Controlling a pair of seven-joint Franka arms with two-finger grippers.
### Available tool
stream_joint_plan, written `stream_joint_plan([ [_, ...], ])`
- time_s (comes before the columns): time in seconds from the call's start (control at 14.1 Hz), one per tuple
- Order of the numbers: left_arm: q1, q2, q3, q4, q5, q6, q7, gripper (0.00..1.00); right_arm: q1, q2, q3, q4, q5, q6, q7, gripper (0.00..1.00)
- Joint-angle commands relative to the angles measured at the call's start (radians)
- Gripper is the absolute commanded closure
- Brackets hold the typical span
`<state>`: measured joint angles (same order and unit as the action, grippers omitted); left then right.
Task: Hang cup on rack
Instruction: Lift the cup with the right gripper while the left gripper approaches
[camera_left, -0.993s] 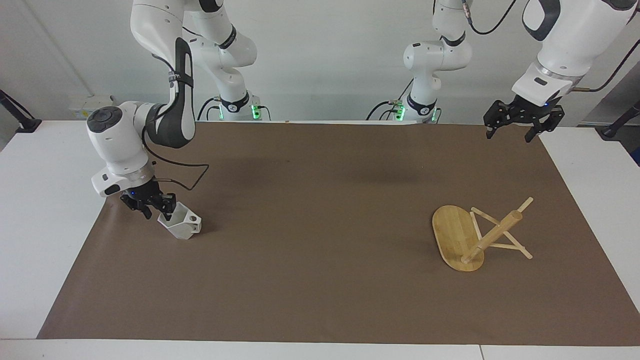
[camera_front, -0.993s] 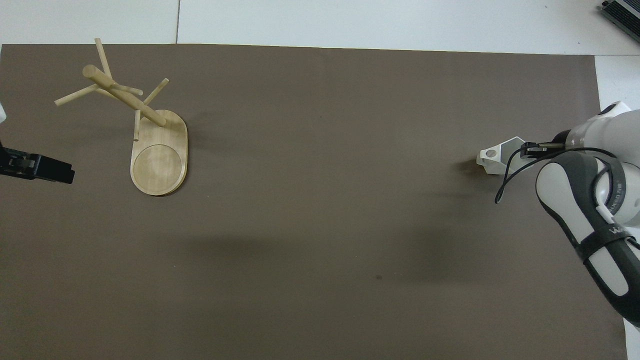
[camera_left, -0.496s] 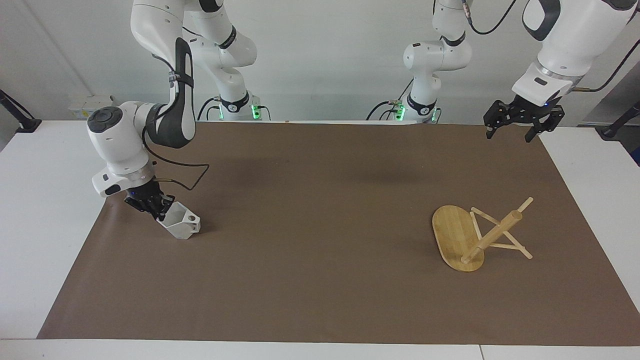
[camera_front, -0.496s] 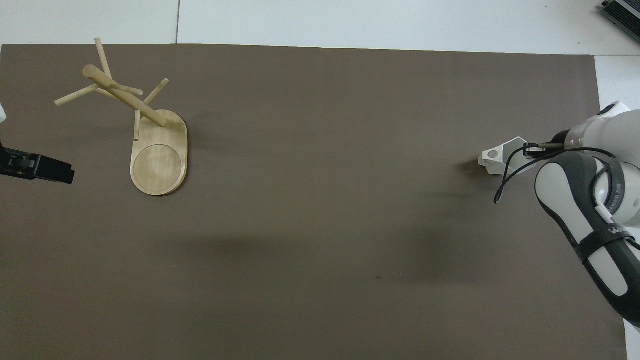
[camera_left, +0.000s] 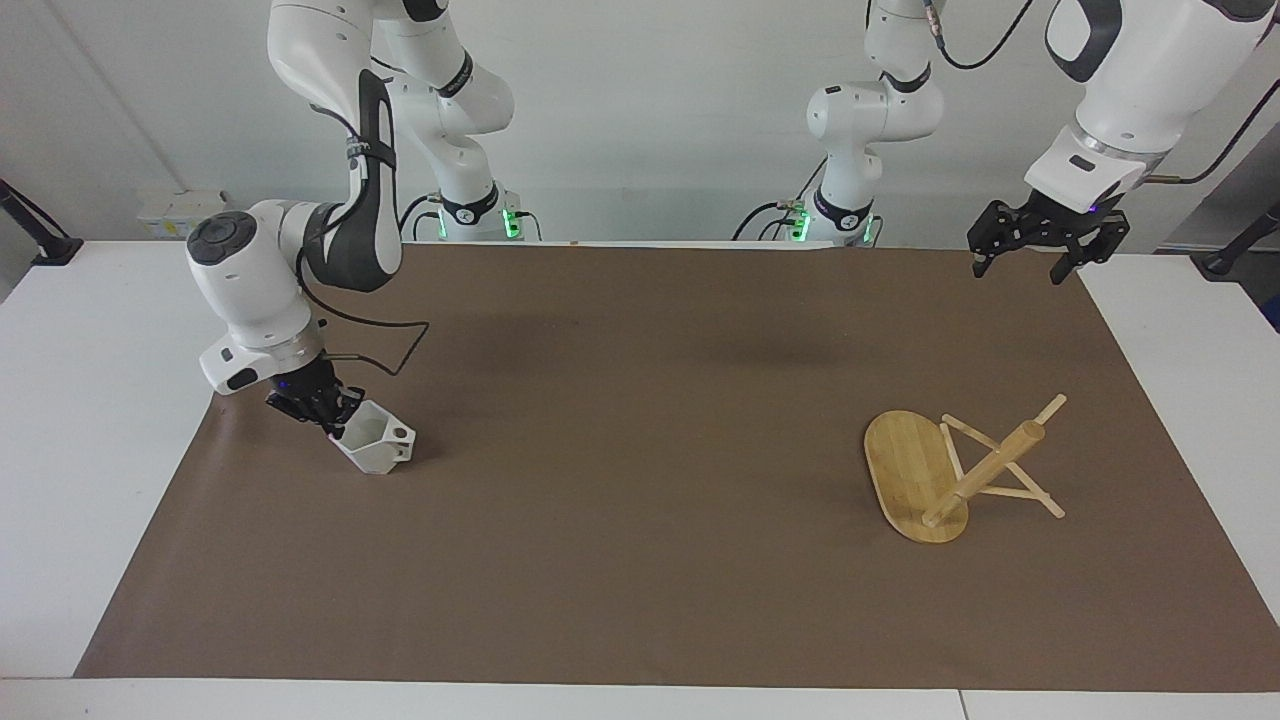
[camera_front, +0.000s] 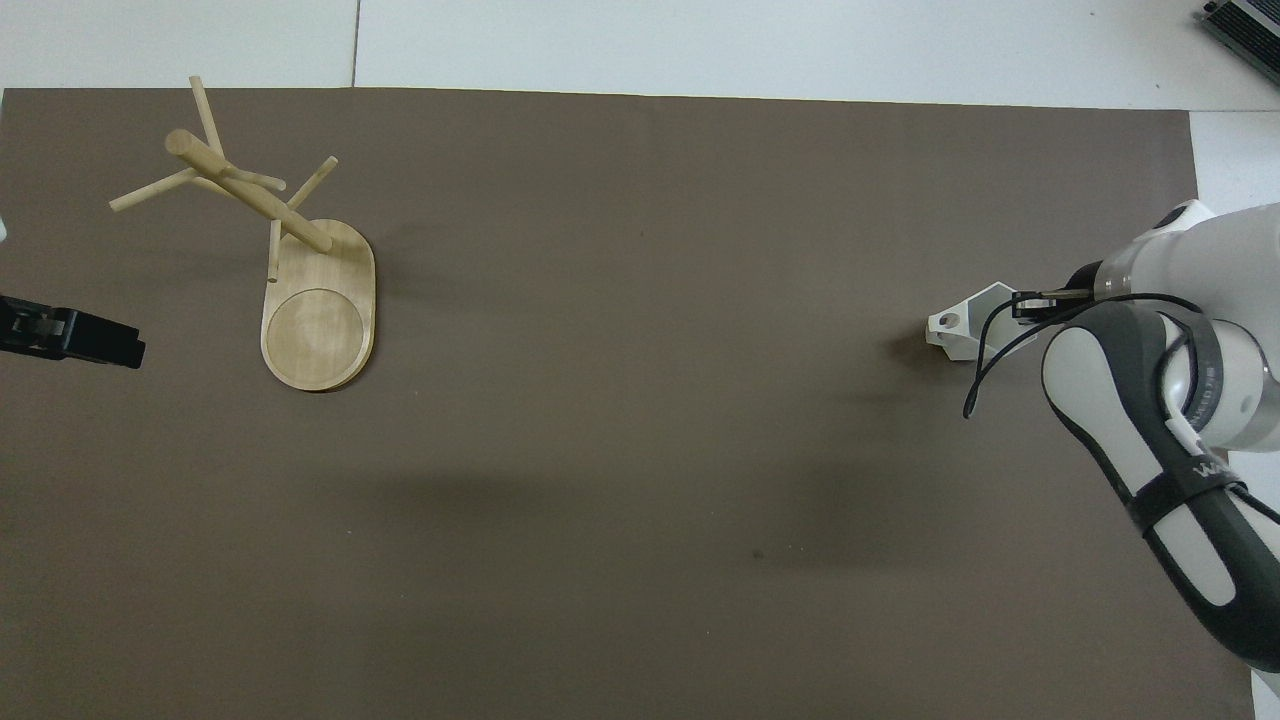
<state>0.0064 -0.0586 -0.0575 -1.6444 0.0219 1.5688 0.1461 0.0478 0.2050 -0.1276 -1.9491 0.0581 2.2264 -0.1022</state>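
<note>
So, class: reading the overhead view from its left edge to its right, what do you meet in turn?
left gripper → rack → cup → right gripper, gripping the cup's rim.

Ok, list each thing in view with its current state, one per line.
cup: tilted, gripped at its rim, at the right arm's end of the table.
rack: standing on its oval base, pegs bare.
right gripper: shut on the cup.
left gripper: open, waiting in the air over the brown mat's corner.
</note>
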Motion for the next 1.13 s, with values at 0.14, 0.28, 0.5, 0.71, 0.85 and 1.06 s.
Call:
stream_joint_plan([
  [0.14, 0.001, -0.017, 0.007, -0.002, 0.012, -0.013, 0.018, 0.0, 0.018, -0.016, 0.026, 0.212, 0.219, -0.246, 0.065, 1.0],
  [0.28, 0.001, -0.02, 0.008, -0.005, 0.004, 0.0, 0.021, 0.0, 0.021, -0.03, 0.043, 0.249, 0.279, -0.28, 0.062, 1.0],
  [0.5, 0.001, -0.021, 0.008, -0.017, -0.051, 0.025, 0.125, 0.0, 0.02, -0.036, 0.092, 0.272, 0.4, -0.297, 0.061, 1.0],
  [0.71, 0.003, -0.043, 0.01, -0.076, -0.121, 0.107, 0.225, 0.0, 0.021, -0.035, 0.118, 0.301, 0.599, -0.298, 0.064, 1.0],
  [0.85, 0.0, -0.072, 0.01, -0.148, -0.172, 0.187, 0.262, 0.0, 0.021, -0.032, 0.155, 0.32, 0.647, -0.306, 0.064, 1.0],
  [1.06, -0.013, -0.099, 0.008, -0.227, -0.223, 0.298, 0.457, 0.0, 0.027, -0.033, 0.204, 0.322, 0.811, -0.291, 0.084, 1.0],
])
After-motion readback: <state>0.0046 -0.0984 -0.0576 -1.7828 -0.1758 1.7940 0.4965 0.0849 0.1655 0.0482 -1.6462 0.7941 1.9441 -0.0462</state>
